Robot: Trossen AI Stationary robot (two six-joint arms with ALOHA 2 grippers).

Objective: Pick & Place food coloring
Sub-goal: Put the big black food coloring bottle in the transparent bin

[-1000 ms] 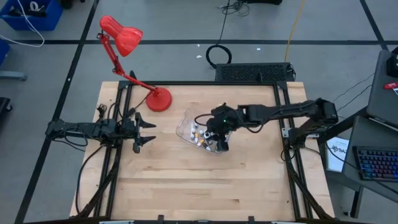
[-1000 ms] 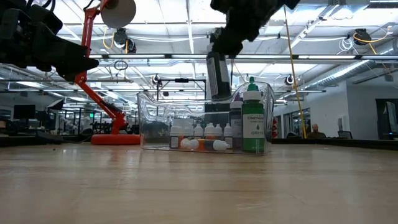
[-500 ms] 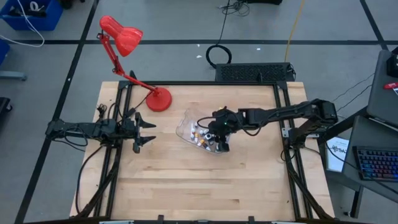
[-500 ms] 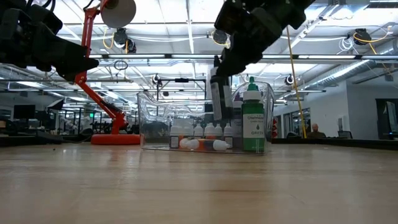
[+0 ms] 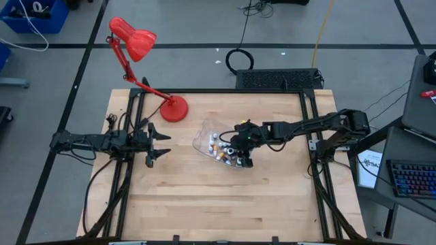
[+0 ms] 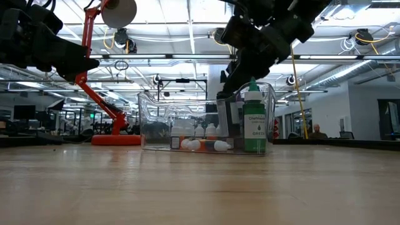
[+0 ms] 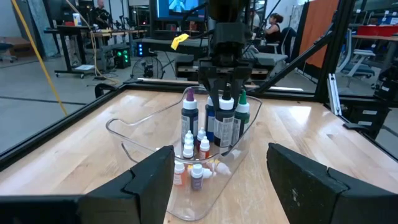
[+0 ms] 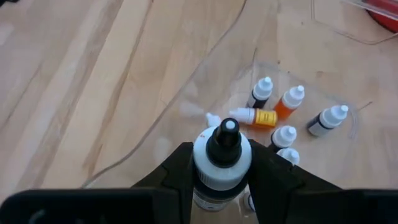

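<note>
A clear plastic container point(image 5: 210, 136) stands on the table's middle. It holds tall food coloring bottles: green point(image 6: 254, 125), purple-capped point(image 7: 189, 116) and blue point(image 7: 211, 118). Several tiny white-capped dropper bottles point(image 8: 290, 101) stand on its floor, and a yellow one point(image 8: 256, 116) lies on its side. My right gripper point(image 5: 240, 151) reaches down into the container, shut on a dark, black-capped bottle point(image 8: 222, 158). My left gripper point(image 5: 162, 141) waits open, level, near the table's left edge. My right gripper pinches the dark bottle's upper body point(image 7: 225, 111), just under its black cap point(image 8: 229, 134), between the two fingers point(image 8: 180, 171). They come from above, pointing down. The bottle is upright inside the container, next to the green bottle. Whether its base touches the floor, I cannot tell.
A red desk lamp point(image 5: 174, 109) stands at the table's far left, its arm reaching beyond the edge. Bare wood lies all around the container point(image 6: 150, 125), widest toward the near edge. Black rails frame the table's left and right sides.
My right gripper has moved down, still shut on the dark bottle. The bottle has gone from above the container's rim to down inside it, next to the green bottle, and has stayed upright.
</note>
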